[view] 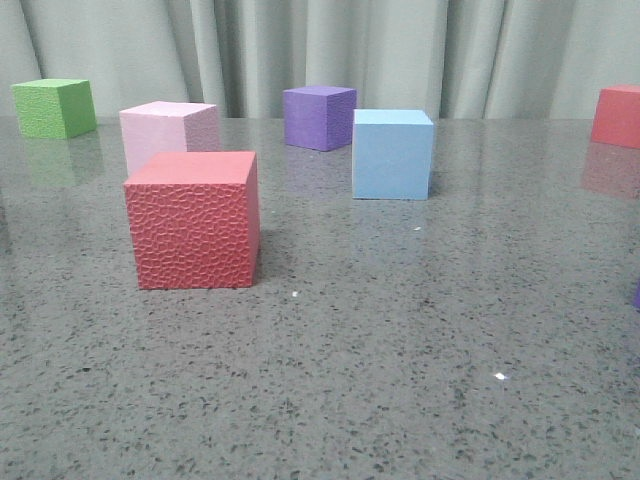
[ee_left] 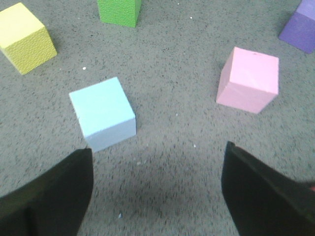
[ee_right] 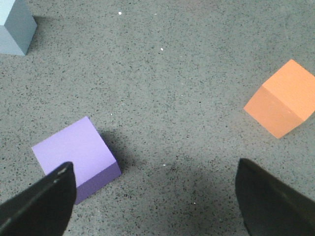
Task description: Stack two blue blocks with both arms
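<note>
Blue block [view: 392, 153] stands on the speckled grey table [view: 400, 350] in the front view, before a curtain, neither arm visible. Left wrist view: left gripper [ee_left: 156, 189] hovers spread and empty, a second blue block [ee_left: 103, 113] just ahead of one finger. Right wrist view: right gripper [ee_right: 155, 199] is spread too, near a purple cube [ee_right: 77, 157]; a pale blue corner sits far off.

This looks like a robotics lab or test bench set up for trials. A speckled grey stone-like desk [view: 400, 380] carries only plain foam cubes in assorted colours, such as a red cube [view: 193, 221] at about 9 o'clock. A pale pleated curtain [view: 330, 50] closes off the whole background at 12 o'clock.
</note>
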Robot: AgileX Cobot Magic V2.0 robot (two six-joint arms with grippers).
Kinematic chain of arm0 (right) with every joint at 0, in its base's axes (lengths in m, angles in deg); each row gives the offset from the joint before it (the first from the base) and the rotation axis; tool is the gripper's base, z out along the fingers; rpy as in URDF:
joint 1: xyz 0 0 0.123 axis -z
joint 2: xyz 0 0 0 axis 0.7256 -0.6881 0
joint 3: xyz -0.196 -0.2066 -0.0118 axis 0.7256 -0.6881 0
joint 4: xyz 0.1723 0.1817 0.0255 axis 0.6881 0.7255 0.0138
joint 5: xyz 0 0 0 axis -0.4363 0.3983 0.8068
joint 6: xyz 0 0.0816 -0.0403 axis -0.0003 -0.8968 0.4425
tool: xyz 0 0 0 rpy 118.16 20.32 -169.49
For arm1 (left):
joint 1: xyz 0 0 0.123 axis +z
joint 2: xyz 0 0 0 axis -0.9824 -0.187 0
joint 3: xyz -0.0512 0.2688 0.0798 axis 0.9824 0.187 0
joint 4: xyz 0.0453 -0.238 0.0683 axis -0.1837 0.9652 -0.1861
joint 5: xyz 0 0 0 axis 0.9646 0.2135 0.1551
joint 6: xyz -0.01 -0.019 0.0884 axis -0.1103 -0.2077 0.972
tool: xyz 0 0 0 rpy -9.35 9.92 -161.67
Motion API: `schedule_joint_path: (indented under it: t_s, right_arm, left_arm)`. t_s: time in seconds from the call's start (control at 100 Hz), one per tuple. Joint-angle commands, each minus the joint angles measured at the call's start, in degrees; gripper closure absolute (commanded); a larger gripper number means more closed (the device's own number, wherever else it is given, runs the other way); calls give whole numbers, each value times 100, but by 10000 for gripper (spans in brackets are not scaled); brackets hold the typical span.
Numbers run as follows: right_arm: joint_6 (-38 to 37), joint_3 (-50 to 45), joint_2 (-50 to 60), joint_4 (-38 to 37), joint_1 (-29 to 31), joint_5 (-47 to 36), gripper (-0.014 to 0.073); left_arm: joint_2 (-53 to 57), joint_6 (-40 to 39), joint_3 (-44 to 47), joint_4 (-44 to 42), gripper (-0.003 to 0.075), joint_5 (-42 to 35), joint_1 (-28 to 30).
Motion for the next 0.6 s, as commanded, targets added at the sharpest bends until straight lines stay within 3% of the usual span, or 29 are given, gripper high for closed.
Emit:
schedule_joint_path:
  t_s: [0.0,0.28,0.59]
  right_arm:
    - [29,134,-11,-20,50,-328,-53]
    - [29,134,-11,19,50,-289,-53]
    - [29,134,-11,36,50,-289,-53]
  left_arm:
    - [-359,-220,-459,-26,206,-462,23]
    - [-1433,-779,-1026,-363,205,-542,33]
    - [-1801,-1116,-1100,-542,204,-574,247]
